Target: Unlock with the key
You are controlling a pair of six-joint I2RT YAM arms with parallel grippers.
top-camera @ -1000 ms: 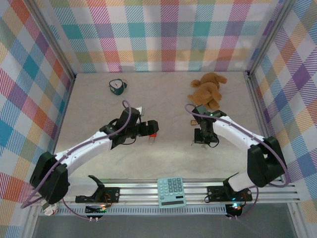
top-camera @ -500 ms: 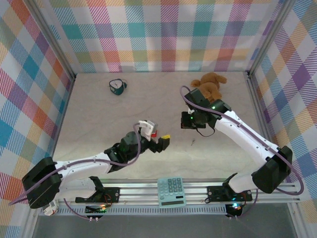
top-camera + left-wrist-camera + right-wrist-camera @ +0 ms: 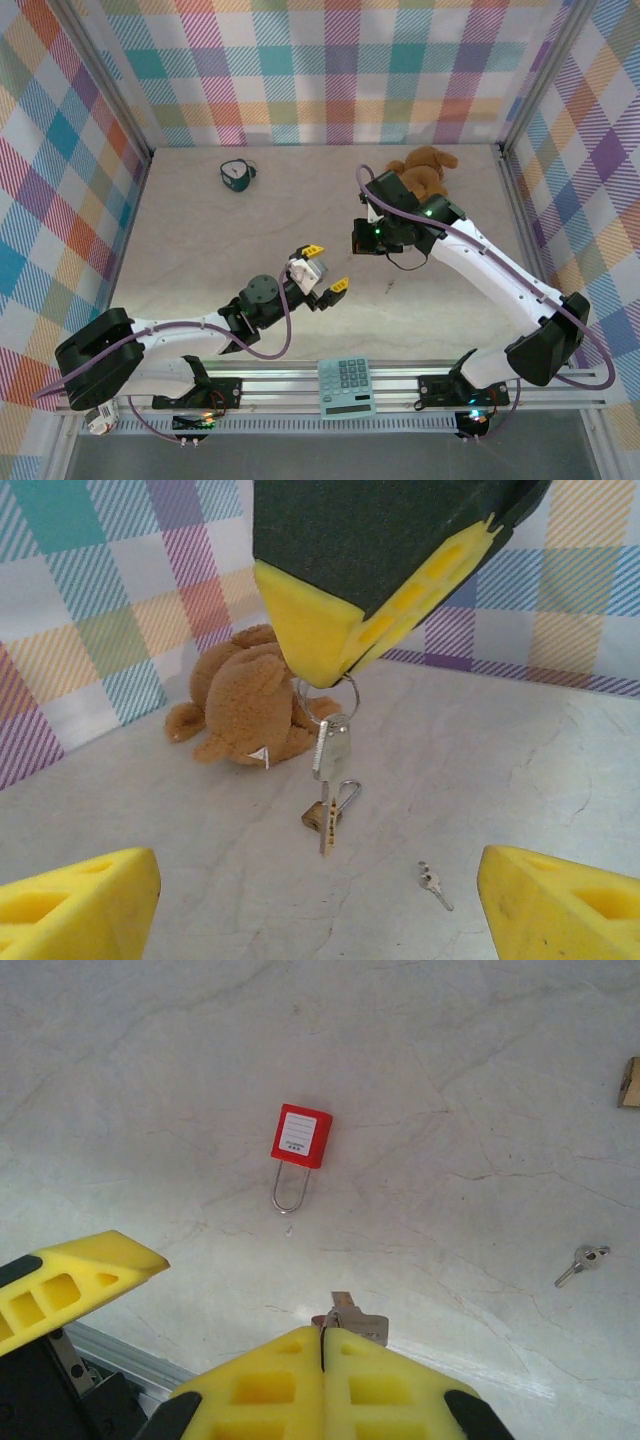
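Two yellow wedge tools: left tool (image 3: pixel 327 268) apart, right tool (image 3: pixel 322 1335) clamped on flat silver key (image 3: pixel 332 750).

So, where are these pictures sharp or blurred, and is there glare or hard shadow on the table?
Left wrist view: the key and teddy bear are sharp, the near fingers look a little softer. Right wrist view: the red padlock is crisp with only a faint shadow, its label unreadable. Top external view: even, diffuse light on the table, no glare.
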